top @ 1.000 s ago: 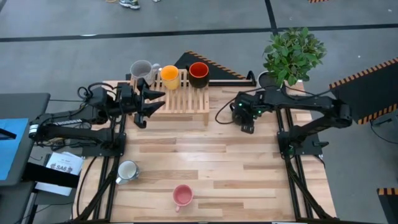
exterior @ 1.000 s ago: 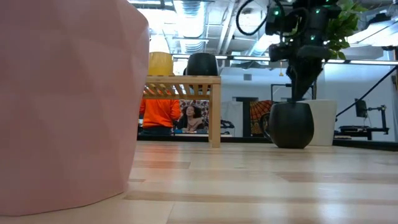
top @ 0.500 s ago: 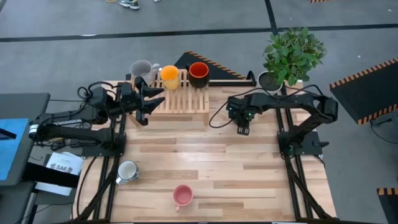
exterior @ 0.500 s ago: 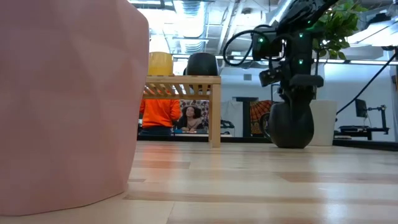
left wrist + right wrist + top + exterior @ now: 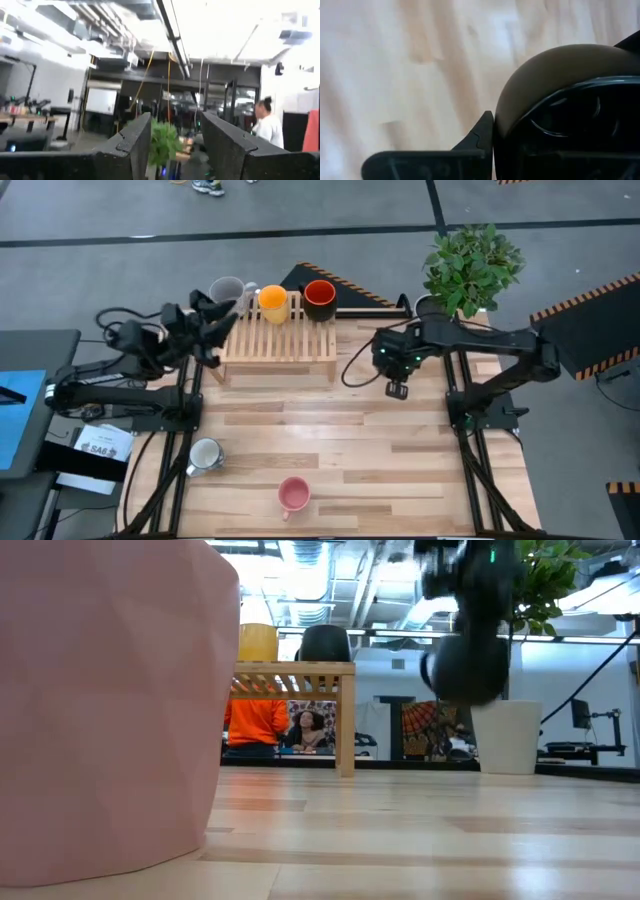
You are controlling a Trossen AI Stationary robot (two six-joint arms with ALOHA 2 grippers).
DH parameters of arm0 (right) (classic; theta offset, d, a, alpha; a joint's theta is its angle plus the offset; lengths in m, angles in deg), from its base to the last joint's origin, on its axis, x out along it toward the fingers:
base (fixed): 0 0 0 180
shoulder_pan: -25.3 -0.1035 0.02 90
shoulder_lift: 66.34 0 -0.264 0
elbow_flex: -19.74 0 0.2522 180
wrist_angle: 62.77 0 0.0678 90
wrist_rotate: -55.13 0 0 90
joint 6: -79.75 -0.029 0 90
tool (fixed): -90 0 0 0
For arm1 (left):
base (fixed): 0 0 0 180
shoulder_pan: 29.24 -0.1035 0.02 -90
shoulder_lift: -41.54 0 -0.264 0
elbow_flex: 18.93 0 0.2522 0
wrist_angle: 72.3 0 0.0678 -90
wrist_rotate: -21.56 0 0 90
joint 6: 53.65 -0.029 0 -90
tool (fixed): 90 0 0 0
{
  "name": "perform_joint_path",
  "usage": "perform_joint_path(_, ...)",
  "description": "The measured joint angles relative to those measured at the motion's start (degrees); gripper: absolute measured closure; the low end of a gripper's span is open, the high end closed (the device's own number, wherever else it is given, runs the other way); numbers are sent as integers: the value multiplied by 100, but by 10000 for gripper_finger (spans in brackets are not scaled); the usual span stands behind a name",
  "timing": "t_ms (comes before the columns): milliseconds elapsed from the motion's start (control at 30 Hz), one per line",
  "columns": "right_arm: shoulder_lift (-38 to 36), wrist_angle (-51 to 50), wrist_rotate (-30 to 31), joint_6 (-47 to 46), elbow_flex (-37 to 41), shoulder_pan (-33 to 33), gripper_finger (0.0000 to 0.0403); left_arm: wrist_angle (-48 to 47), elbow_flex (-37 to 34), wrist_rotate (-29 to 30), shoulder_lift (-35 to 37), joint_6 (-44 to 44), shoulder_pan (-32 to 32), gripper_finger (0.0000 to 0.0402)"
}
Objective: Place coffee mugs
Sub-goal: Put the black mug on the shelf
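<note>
Fingers of the right gripper (image 5: pixel 397 387) are pinching a black mug (image 5: pixel 470 668), holding it in the air above the wooden table (image 5: pixel 330 440), right of the rack. In the low view the mug is hanging clear of the tabletop, in front of a white plant pot (image 5: pixel 508 737). In the right wrist view the mug's dark rounded wall (image 5: pixel 555 85) is filling the space beside one dark finger (image 5: pixel 470 150), with pale wood below.

The left gripper (image 5: pixel 213 330) is sitting at the left end of a wooden slatted rack (image 5: pixel 280 340) at the table's far edge, its fingers (image 5: pixel 132 145) spread apart and gripping nothing.

At the far side of the rack, three mugs are standing in a row: a grey mug (image 5: pixel 226 290), an orange mug (image 5: pixel 272 301) and a mug with a red inside (image 5: pixel 319 296).

Near the table's front edge, a white mug (image 5: pixel 205 455) is sitting on the left and a pink mug (image 5: pixel 293 495) nearer the middle. A leafy plant (image 5: pixel 470 265) is standing past the far right corner. In the low view, a person in an orange top (image 5: pixel 255 720) is showing behind the rack.
</note>
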Motion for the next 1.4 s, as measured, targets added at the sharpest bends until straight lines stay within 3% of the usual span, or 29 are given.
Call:
perform_joint_path(133,199,-542,-24,-59,-1206,-634,364,139,0,19,190,-93,0,244)
perform_joint_path(333,1104,-476,-87,194,-3085,-1279,364,125,0,17,267,-66,0,244)
perform_joint_path(733,3385,-995,841,1493,-5832,-928,364,-90,0,13,252,99,0,244)
perform_joint_path(900,3756,-1223,849,1574,-6045,-635,364,-94,0,11,249,224,0,244)
perform_joint_path(1200,3727,-1276,704,1716,-6050,-496,363,-95,0,11,249,232,0,244)
perform_joint_path(1400,3810,-1320,624,2754,-6057,-559,363,-96,0,11,249,232,0,244)
